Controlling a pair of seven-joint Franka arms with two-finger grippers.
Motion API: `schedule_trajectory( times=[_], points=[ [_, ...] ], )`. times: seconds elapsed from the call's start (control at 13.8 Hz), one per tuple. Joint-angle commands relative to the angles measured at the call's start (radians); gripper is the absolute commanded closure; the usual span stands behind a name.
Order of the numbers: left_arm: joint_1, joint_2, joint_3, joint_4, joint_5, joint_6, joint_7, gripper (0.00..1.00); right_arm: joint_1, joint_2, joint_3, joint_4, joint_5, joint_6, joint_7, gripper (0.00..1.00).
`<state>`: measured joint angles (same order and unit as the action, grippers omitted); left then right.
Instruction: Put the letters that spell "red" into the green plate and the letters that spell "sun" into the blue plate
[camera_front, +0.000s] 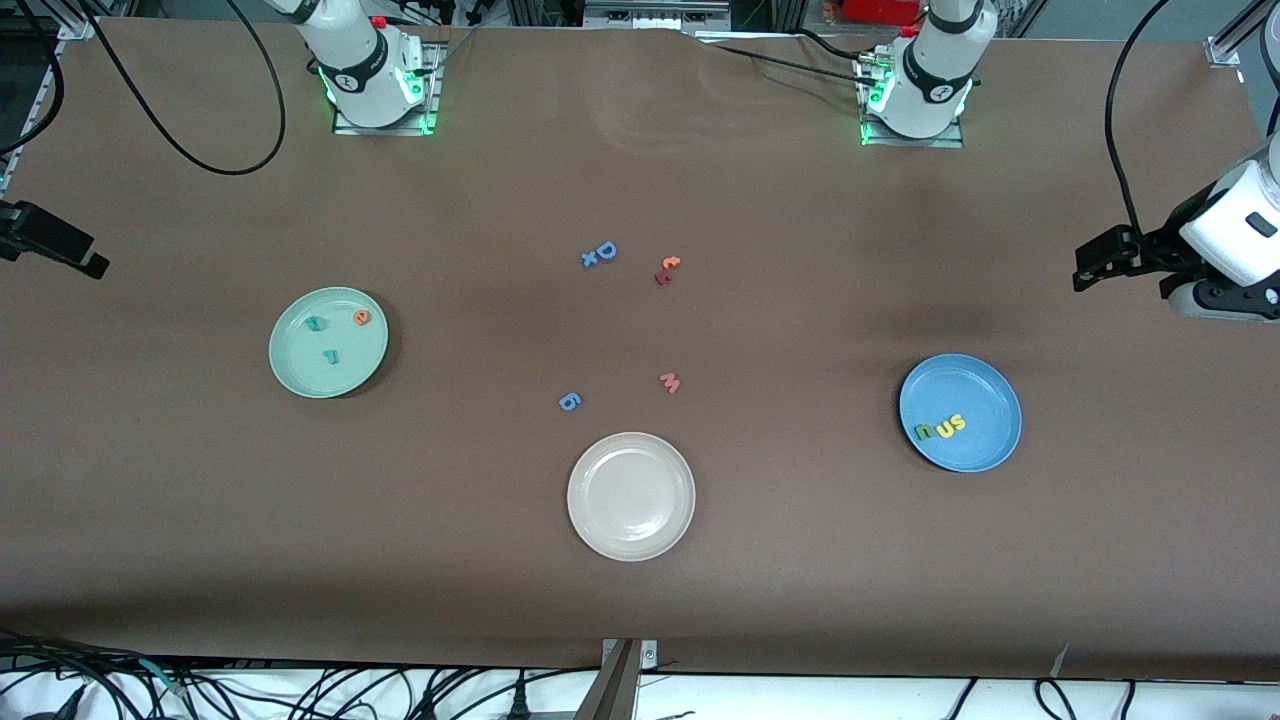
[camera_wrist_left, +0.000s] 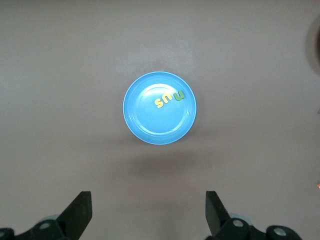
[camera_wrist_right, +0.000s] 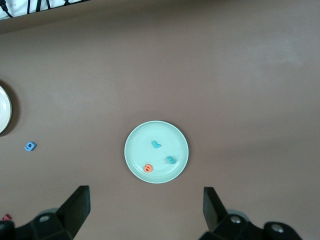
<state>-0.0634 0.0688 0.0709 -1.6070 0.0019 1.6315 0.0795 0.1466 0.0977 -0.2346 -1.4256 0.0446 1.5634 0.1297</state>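
The right gripper (camera_wrist_right: 142, 212) is hanging high over the green plate (camera_front: 300, 375), jaws spread wide and holding nothing; in the front view only a dark piece of it is poking in at the edge.

Sitting in that round, pale, shallow-rimmed plate at the right arm's end of the table are three tiny foam letters: a teal "d" (camera_front: 316, 323), an orange "e" (camera_front: 361, 318) near the rim, and a teal "r" (camera_front: 332, 356) nearest the camera. They are lying flat, apart from one another, scattered rather than in a row; which way each is pointing is too small to tell.

Moving along to mid-table: a blue "D" (camera_front: 601, 253), an orange-and-dark-red pair (camera_front: 667, 270), a blue "6" (camera_front: 569, 401), a pink "w" (camera_front: 670, 382), and a beige plate (camera_front: 600, 520) nearest the camera.

Then the blue plate (camera_front: 985, 385), glossy and round, is lying at the left arm's end. Olive "n" (camera_front: 926, 432), yellow "u" (camera_front: 943, 428) and yellow "s" (camera_front: 958, 422) are lying flat, touching in a short row that is slanting slightly, in the part of the plate nearer the camera.

The left gripper (camera_wrist_left: 149, 212) is hovering high above that plate, fingers wide apart, gripping nothing.
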Motion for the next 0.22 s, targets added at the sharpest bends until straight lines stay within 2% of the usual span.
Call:
schedule_trajectory(
  times=[0.0,0.15],
  points=[
    [-0.004,-0.017,0.003,-0.008,0.016,-0.015,0.014,0.0,0.004,-0.009,0.001,-0.006,-0.003,0.004,0.018,0.0],
    [-0.004,-0.017,0.003,-0.005,0.016,-0.015,0.016,0.0,0.004,-0.007,0.0,-0.006,-0.005,0.0,0.018,0.0]
  ],
)
